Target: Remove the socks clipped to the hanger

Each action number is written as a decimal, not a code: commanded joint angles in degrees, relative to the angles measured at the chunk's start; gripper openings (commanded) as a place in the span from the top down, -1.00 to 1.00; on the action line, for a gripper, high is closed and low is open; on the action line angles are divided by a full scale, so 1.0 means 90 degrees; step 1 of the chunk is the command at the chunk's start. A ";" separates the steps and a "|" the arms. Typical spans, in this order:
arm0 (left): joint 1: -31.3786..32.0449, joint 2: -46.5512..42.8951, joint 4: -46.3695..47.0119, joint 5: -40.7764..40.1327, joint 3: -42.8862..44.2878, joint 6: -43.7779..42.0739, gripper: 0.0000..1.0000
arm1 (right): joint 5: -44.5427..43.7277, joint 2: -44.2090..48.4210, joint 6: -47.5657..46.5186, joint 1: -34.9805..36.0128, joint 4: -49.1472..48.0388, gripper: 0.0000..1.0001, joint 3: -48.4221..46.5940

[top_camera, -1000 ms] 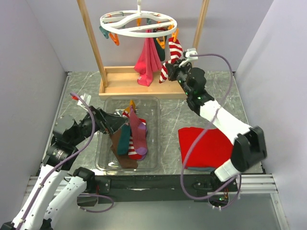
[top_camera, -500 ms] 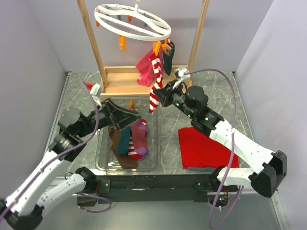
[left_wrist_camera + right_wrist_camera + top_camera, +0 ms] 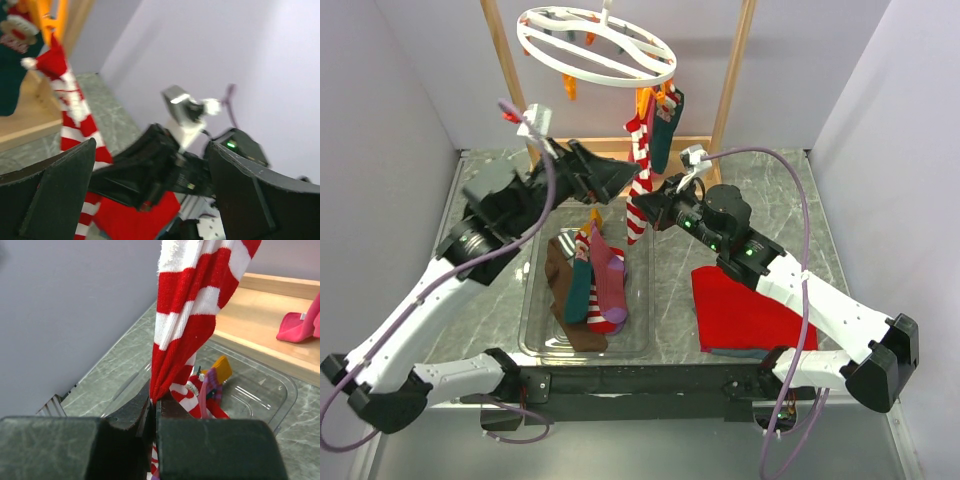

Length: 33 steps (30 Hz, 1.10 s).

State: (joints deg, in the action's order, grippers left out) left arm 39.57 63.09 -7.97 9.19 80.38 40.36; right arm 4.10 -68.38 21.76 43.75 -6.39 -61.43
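Clamped on the striped sock (image 3: 641, 182), the right gripper (image 3: 643, 212) should pull steadily toward 6 o'clock; left gripper (image 3: 615, 183) spread wide.

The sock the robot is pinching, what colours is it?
Red and white stripes. The sock shows best in the right wrist view.

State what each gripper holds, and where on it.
Right gripper pinches the striped sock near its lower end; left gripper is open, holding nothing.
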 commanded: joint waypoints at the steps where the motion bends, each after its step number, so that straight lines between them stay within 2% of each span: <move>1: 0.0017 0.0401 0.0113 -0.0835 0.0005 -0.0129 -0.95 | 0.0306 0.0069 0.0092 0.0129 0.0036 0.91 0.0107; 6: -0.0158 0.1065 0.0279 -0.0992 0.0248 0.0056 -0.93 | 0.0258 0.0010 -0.0005 0.0129 0.0085 0.88 -0.0029; 10: -0.0636 0.1534 0.0513 -0.0280 0.0357 0.0515 -0.89 | 0.0335 -0.0058 -0.0044 0.0139 0.0085 0.87 -0.0128; 12: -0.0812 0.1632 0.0776 0.0216 0.0191 0.0855 -0.81 | 0.0365 -0.0078 -0.0074 0.0130 0.0114 0.85 -0.0157; 13: -0.0997 0.1652 0.0884 0.0432 -0.0052 0.0983 -0.75 | 0.0375 -0.0088 -0.0084 0.0129 0.0124 0.85 -0.0157; 14: -0.1076 0.1662 0.1446 0.0627 -0.0170 0.1216 -0.58 | 0.0384 -0.0088 -0.0103 0.0129 0.0144 0.84 -0.0157; 17: -0.1242 0.1691 0.2055 0.1136 -0.0493 0.1472 -0.36 | 0.0433 -0.0078 -0.0132 0.0129 0.0183 0.83 -0.0118; 24: -0.1243 0.1945 0.2670 0.1800 -0.0552 0.1755 -0.13 | 0.0560 -0.0156 -0.0142 0.0139 0.0271 0.79 -0.0235; 27: -0.1243 0.2033 0.3120 0.2210 -0.0640 0.2009 0.00 | 0.0599 -0.0195 -0.0142 0.0129 0.0310 0.77 -0.0313; 28: -0.1252 0.2062 0.3131 0.2250 -0.0650 0.2039 0.10 | 0.0599 -0.0176 -0.0133 0.0139 0.0310 0.76 -0.0333; 30: -0.1243 0.2101 0.3063 0.2250 -0.0659 0.2010 0.20 | 0.0628 -0.0166 -0.0113 0.0139 0.0329 0.70 -0.0352; 33: -0.1243 0.2111 0.2829 0.2162 -0.0601 0.1883 0.56 | 0.0658 -0.0166 -0.0103 0.0139 0.0485 0.50 -0.0420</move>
State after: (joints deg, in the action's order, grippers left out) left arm 28.32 82.17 15.35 26.20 74.56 57.25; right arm 7.53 -70.00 21.17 44.07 -4.36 -62.26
